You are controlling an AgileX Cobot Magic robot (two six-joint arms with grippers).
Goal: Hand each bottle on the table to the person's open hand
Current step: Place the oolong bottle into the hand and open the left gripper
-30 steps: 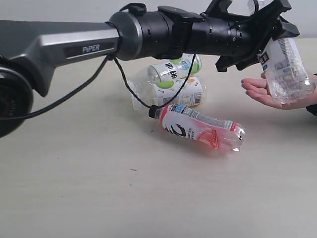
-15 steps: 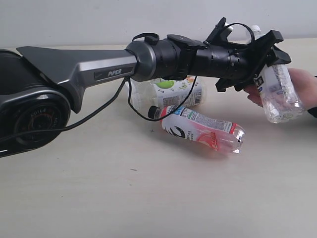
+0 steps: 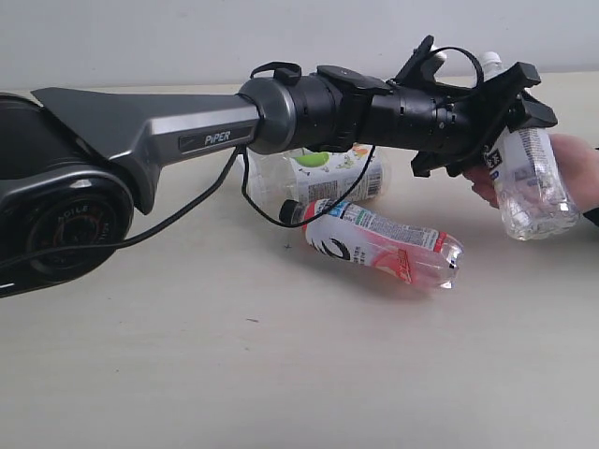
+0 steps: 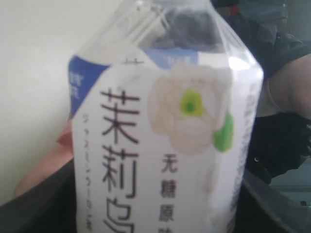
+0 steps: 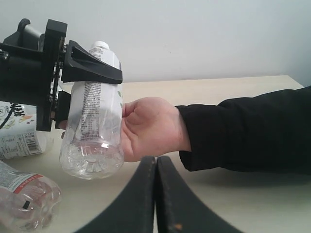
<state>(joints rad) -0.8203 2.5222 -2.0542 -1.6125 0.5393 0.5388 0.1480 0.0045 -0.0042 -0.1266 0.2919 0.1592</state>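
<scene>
The first handover is right at its finish. The robot's left hand (image 3: 496, 126), at the upper right of the exterior view, has its jaws spread wide around the upper body of a white-capped bottle (image 3: 535, 187). It grips the bottle roughly upright, cap on top. The person's hand (image 3: 573, 170), at the right edge, is pressed against the bottle's far side. In the right wrist view the palm sits flush on the clear plastic (whether it has closed round the bottle I can't see). So I'd say nothing is delivered yet, and the release is what's wanting. Left on the table (image 3: 187, 374) are the pink-red bottle (image 3: 384, 248), lying on its side at centre, and a white-labelled bottle with green spots (image 3: 328, 178) just behind it, half hidden by the arm. A fourth I cannot make out. The right hand (image 5: 155, 162) is closed tight with nothing in it
</scene>
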